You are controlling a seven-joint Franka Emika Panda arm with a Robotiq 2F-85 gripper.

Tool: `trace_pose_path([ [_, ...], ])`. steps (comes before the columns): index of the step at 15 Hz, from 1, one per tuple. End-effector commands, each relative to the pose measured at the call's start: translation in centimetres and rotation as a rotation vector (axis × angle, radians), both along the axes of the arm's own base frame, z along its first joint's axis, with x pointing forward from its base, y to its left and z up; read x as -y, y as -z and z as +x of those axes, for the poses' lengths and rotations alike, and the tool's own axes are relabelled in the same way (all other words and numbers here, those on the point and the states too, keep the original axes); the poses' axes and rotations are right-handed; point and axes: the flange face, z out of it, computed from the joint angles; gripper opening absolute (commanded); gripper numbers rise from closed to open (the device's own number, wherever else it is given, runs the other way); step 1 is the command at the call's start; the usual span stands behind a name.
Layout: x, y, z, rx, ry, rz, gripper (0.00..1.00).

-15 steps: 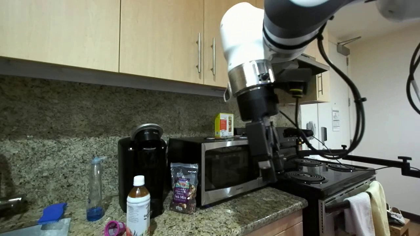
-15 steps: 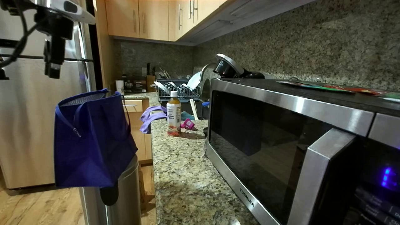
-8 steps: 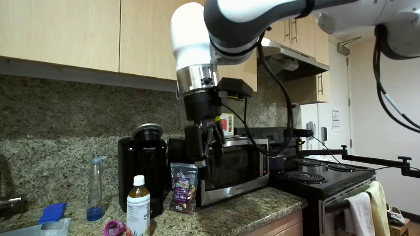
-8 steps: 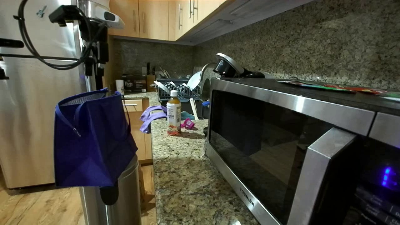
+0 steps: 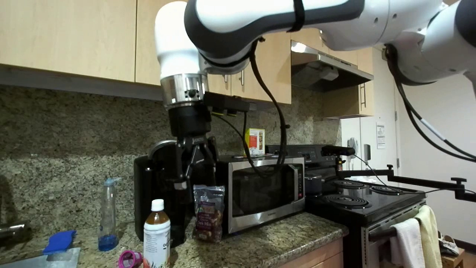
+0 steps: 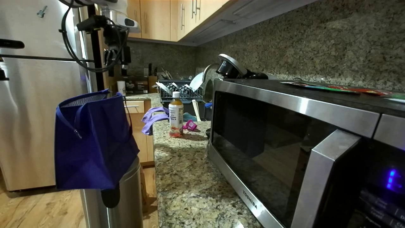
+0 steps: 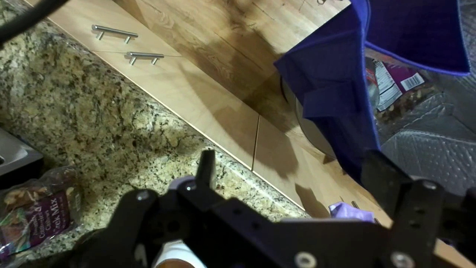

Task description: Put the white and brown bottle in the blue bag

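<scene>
The white and brown bottle stands upright on the granite counter, with white cap, brown neck and white label. It also stands near the counter edge in an exterior view. In the wrist view only a white and brown part of it shows behind the finger linkage. The blue bag stands open-topped beside the counter, on a metal bin; its wall shows at the upper right of the wrist view. My gripper is open and empty, above the bottle's height and apart from it; its spread fingers show in the wrist view.
A black coffee maker and a microwave stand along the back wall, with a snack pouch between them. A slim clear bottle and a pink cup are near the bottle. Another pouch lies inside the bag.
The arm has swung from in front of the microwave's right side to in front of the coffee maker, nearer the bottle, and the gripper has turned. The bottle and bag have not moved.
</scene>
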Motion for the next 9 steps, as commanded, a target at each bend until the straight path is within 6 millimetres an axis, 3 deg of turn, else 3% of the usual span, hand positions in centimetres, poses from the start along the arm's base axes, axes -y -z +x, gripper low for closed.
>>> trace_pose_path([
  [1,-0.1,-0.2,0.1,-0.001,0.001,0.000,1.00],
  [4,0.2,-0.1,0.3,-0.010,0.008,0.015,1.00],
  [9,1.9,0.9,4.6,0.129,0.035,0.076,1.00],
])
